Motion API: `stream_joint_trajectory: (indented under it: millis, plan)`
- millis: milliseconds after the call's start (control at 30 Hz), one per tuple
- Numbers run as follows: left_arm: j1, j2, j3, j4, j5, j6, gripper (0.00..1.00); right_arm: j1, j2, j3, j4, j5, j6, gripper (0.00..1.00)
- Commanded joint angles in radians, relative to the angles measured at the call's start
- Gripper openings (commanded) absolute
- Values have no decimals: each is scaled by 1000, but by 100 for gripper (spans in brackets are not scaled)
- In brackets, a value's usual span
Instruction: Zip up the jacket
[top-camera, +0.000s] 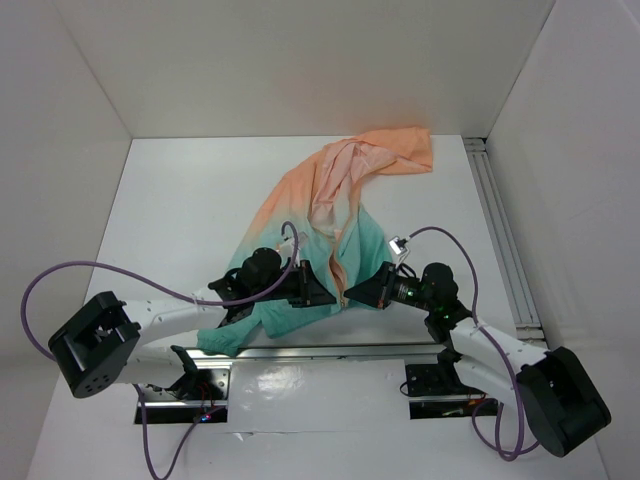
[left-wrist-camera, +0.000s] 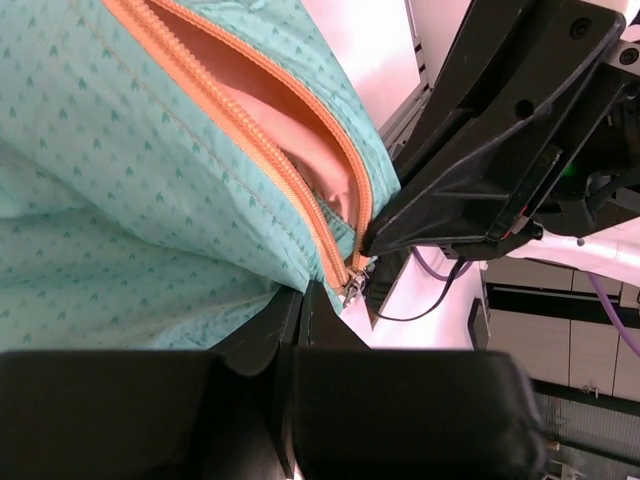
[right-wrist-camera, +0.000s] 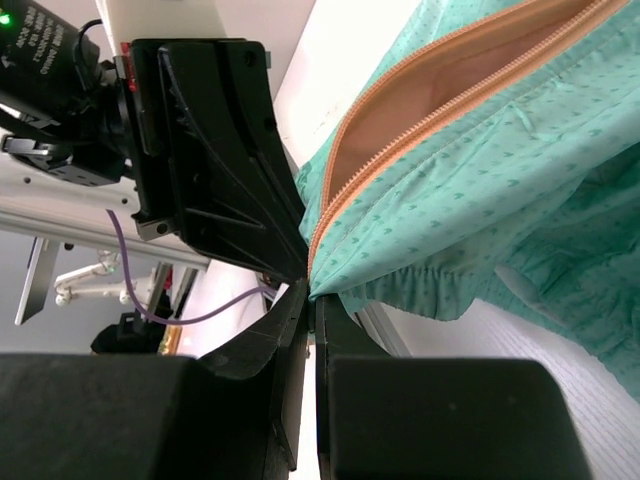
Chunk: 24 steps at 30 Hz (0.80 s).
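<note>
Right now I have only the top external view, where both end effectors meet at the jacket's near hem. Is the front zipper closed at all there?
Observer: No. The left wrist view shows the zipper teeth parted down to the hem of the jacket, with peach lining between them.
Operator: Where is the slider?
Observer: A small metal piece, likely the slider, sits at the bottom end of the teeth, beside the left end effector.
Operator: Does the right one hold fabric?
Observer: Yes. Its wrist view shows the right end effector shut on the hem corner under the zipper's end.
</note>
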Motion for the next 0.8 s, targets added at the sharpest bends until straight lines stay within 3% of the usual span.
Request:
stream_joint_trajectory:
  millis: [0, 267, 767]
  plan:
    - [-15, -17, 43, -23, -13, 48, 0, -7, -23, 50, -15, 34, -30, 0]
    - [-24, -27, 43, -11, -13, 48, 0, -7, -23, 87, -104, 54, -87, 0]
    - [-68, -8, 143, -204, -139, 123, 0, -7, -42, 118, -178, 74, -107, 0]
